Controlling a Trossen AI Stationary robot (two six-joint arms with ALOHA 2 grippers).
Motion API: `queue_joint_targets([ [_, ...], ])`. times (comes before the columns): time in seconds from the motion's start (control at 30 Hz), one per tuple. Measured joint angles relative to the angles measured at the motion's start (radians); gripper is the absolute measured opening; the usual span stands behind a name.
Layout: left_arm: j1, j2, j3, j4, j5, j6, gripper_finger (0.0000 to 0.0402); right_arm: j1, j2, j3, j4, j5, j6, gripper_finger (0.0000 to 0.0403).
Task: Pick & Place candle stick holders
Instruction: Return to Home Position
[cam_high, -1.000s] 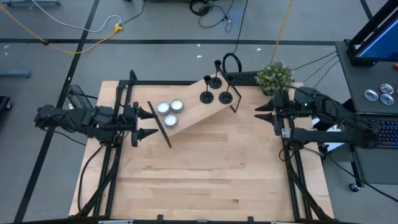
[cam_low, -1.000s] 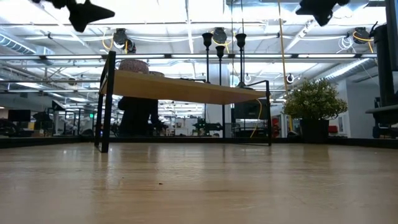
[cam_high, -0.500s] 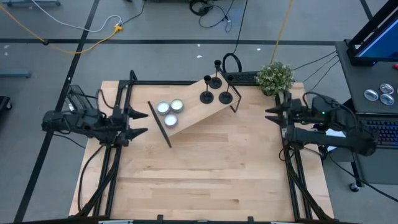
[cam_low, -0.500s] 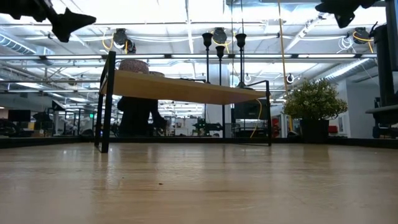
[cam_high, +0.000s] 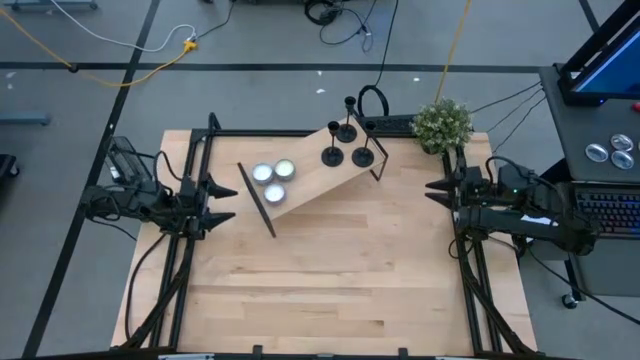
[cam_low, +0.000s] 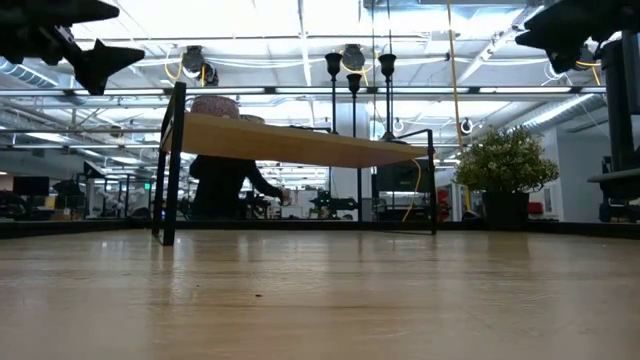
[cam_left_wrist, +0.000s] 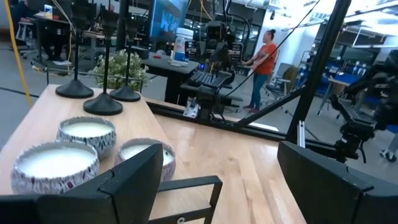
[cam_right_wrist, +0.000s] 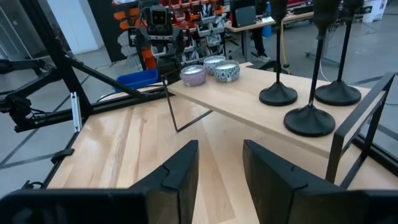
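Three black candle stick holders (cam_high: 332, 155) (cam_high: 362, 156) (cam_high: 346, 133) stand upright on their round bases at the far right end of a raised wooden shelf (cam_high: 310, 190). They also show in the right wrist view (cam_right_wrist: 309, 121) and the left wrist view (cam_left_wrist: 102, 103). My left gripper (cam_high: 232, 200) is open and empty in the air to the left of the shelf. My right gripper (cam_high: 428, 187) is open and empty in the air to the right of the shelf, with a narrower gap between its fingers.
Three round silver-white tealights (cam_high: 273, 178) sit on the shelf's left part. The shelf stands on thin black legs (cam_low: 168, 165) on the wooden table (cam_high: 330, 290). A potted plant (cam_high: 441, 122) stands at the far right corner. People stand in the room behind (cam_left_wrist: 261, 59).
My left gripper has drawn back toward the table's left edge, away from the shelf. My right gripper has drawn back toward the table's right edge. The candle stick holders and tealights have stayed in place.
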Motion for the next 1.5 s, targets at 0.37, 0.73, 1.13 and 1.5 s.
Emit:
queue_joint_targets([
  [0.37,0.000,-0.010,-0.080,0.054,-0.003,-0.022,0.0324,0.000,-0.113,-0.172,0.068,0.080,0.060,0.0116],
  [0.73,0.000,-0.009,-0.084,0.044,-0.005,0.004,0.0324,0.000,-0.144,-0.360,0.248,0.184,0.104,0.0116],
  [1.13,0.000,-0.009,-0.241,0.240,-0.021,-0.017,0.0324,0.000,-0.144,-0.456,0.252,0.265,0.127,0.0116],
  [1.5,0.000,0.029,-0.244,0.241,0.005,0.015,0.0324,0.000,-0.144,-0.486,0.263,0.283,0.148,0.0116],
])
